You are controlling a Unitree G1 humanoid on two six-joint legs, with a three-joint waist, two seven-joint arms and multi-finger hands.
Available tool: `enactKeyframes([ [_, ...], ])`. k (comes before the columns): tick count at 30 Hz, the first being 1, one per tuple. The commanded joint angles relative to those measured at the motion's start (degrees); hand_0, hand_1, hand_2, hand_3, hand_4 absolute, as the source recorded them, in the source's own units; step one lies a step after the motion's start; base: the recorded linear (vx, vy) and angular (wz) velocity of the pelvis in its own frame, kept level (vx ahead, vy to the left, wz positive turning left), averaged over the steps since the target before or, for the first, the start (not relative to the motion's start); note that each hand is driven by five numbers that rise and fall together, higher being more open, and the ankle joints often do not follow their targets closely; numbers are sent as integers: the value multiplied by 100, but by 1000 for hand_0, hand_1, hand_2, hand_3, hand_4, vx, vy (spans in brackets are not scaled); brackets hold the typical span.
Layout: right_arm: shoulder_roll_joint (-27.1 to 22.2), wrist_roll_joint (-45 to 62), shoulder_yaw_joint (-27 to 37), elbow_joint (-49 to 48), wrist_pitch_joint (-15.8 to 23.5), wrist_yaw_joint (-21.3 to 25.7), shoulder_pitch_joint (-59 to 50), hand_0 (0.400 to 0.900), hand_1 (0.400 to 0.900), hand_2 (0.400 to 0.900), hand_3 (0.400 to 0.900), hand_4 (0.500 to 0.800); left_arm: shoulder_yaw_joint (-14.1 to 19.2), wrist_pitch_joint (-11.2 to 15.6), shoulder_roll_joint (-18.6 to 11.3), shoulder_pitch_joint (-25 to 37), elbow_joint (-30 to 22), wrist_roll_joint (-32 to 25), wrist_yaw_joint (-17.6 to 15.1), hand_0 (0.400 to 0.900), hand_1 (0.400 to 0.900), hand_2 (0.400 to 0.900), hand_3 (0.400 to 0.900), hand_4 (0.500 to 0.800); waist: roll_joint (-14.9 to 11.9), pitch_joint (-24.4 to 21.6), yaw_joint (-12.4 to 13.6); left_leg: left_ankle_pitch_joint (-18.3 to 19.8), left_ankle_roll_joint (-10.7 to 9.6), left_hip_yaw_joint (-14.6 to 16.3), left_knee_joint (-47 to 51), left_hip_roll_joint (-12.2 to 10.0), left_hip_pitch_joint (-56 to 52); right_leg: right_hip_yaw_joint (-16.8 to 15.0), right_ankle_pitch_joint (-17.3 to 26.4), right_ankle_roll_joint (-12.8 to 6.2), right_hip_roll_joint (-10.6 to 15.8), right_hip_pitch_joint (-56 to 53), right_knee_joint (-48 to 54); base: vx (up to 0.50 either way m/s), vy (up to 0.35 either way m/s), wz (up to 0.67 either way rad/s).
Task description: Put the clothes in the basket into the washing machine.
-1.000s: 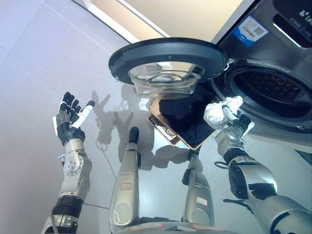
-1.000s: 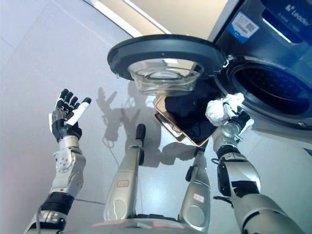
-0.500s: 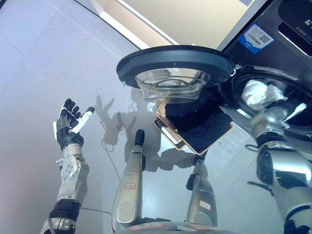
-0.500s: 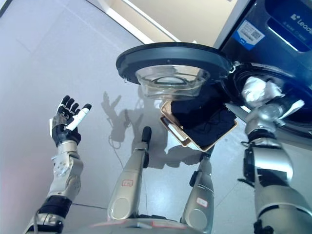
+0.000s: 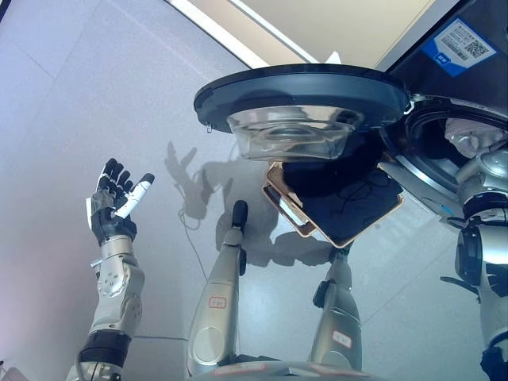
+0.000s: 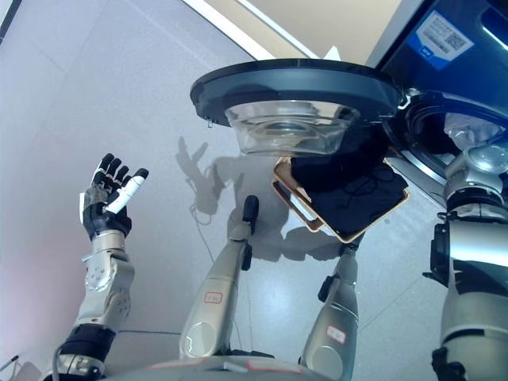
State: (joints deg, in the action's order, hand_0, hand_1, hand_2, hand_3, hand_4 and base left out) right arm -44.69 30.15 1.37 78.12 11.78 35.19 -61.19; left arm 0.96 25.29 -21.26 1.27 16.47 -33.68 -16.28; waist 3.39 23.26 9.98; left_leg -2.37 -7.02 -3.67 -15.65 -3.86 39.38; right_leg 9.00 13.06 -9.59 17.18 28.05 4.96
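Progress: right hand (image 5: 486,163) has carried the white garment (image 5: 468,135) from beside the basket (image 5: 337,208) into the washing machine (image 5: 432,151) drum at right edge, finger state untellable; left hand (image 5: 111,202) idles splayed; dark clothes (image 5: 337,186) remain.

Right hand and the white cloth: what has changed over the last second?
The right hand has carried the white cloth from in front of the washer into the drum opening. Its fingers are now hidden there. The left hand stayed raised and open; the dark clothes stayed in the basket.
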Motion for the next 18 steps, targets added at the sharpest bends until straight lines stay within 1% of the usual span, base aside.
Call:
enactKeyframes([
  [1,-686,-458,-740,-224,419,265,-526,900,900,900,900,800,376,627,-347,-144,-641,59,-172,900,900,900,900,800,212,-123,-12,-623,138,-162,1275,-12,-214,82,-753,-65,-103,-521,-536,0,0,0],
  [8,-563,-565,-925,-246,447,236,-662,900,900,900,900,800,466,664,-411,-129,-689,74,-228,900,900,900,900,800,169,-149,-29,-595,136,-151,1246,-37,-237,56,-768,-51,-118,-516,-562,-2,1,-1],
  [11,-474,-542,-893,-285,491,221,-621,900,900,900,900,800,485,671,-383,-109,-649,52,-224,900,900,900,900,800,156,-128,-37,-598,139,-141,1264,-52,-260,51,-748,-57,-126,-524,-542,-10,3,-5],
  [14,-243,-594,-884,-376,476,116,-418,900,900,900,900,800,512,669,-339,-17,-503,41,-259,900,900,900,900,800,98,-96,-74,-588,146,-123,1240,-72,-297,29,-734,-59,-145,-573,-526,-9,-11,-5],
  [18,208,-692,-838,-485,455,46,-121,900,900,900,900,800,501,646,-301,142,-225,9,-271,900,900,900,900,800,31,-80,-142,-536,159,-106,1141,-87,-352,18,-738,-44,-169,-625,-548,-3,-5,-4],
])
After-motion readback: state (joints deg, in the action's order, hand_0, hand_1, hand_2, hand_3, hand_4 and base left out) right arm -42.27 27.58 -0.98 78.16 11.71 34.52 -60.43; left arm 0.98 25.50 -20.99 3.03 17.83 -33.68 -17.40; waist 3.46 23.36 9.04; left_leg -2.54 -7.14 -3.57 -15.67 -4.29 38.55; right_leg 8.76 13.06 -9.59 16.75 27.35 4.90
